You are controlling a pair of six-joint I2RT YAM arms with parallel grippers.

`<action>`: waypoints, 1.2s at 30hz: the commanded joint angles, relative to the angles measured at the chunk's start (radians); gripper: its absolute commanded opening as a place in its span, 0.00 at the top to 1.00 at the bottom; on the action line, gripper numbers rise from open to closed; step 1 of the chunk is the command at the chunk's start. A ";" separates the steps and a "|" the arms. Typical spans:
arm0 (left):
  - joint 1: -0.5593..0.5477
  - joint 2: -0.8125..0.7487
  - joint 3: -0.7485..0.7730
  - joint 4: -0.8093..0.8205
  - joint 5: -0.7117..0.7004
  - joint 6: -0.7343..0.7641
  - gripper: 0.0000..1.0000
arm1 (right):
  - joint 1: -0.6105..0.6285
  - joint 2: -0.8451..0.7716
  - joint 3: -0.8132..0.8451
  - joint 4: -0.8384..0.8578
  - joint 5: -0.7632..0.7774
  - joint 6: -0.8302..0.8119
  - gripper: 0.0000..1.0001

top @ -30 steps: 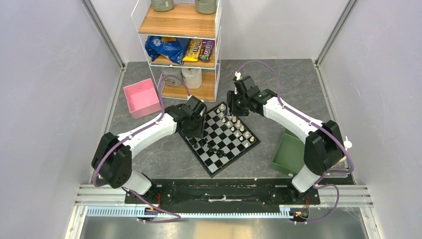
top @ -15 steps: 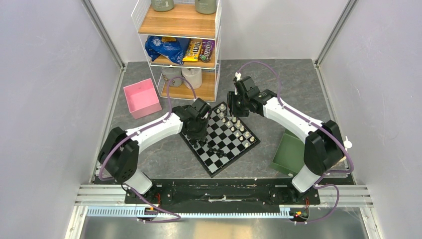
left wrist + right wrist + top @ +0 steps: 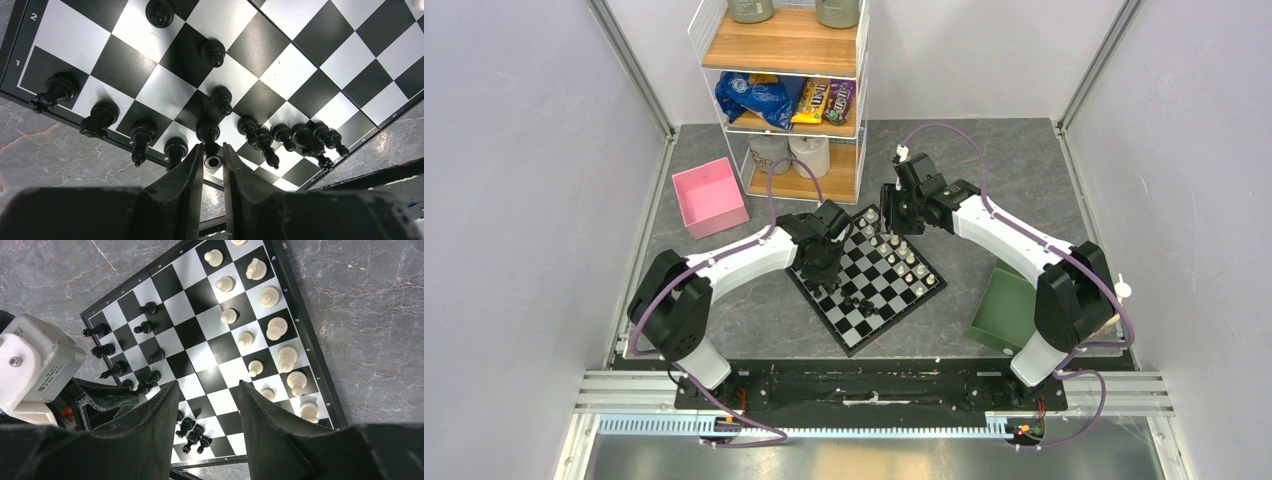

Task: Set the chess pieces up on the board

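1. The board [image 3: 876,272] lies turned cornerwise on the grey surface [image 3: 1024,180], between the two arms.
2. The cream pieces [image 3: 270,296] stand upright in two rows along the board's far-right edge.
3. The black pieces [image 3: 214,51] stand by the board's near-left edge. Some are spaced out, and several are bunched together [image 3: 295,137] toward the board's near corner.
4. The left tool [image 3: 212,146] is low over the board's near-left edge. Its fingers [image 3: 192,170] are drawn narrow on either side of the top of one black piece [image 3: 212,152] in the edge row. I cannot tell whether they press it.
5. The right tool [image 3: 207,383] hovers above the board's far part with its fingers spread and nothing between them.
6. A pink box [image 3: 710,196] sits well off the board's far-left side. A green tray [image 3: 1007,305] sits off its right side, and a shelf [image 3: 789,90] stands behind it.
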 commanded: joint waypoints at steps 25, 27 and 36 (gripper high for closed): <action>-0.031 -0.092 -0.013 -0.064 0.029 -0.012 0.92 | -0.005 -0.030 -0.033 0.036 -0.008 0.010 0.45; -0.034 -0.092 -0.017 -0.069 0.028 -0.017 0.92 | -0.005 -0.030 -0.035 0.037 -0.008 0.012 0.45; -0.040 -0.089 -0.028 -0.075 -0.006 -0.018 0.92 | -0.005 -0.029 -0.035 0.038 -0.008 0.016 0.45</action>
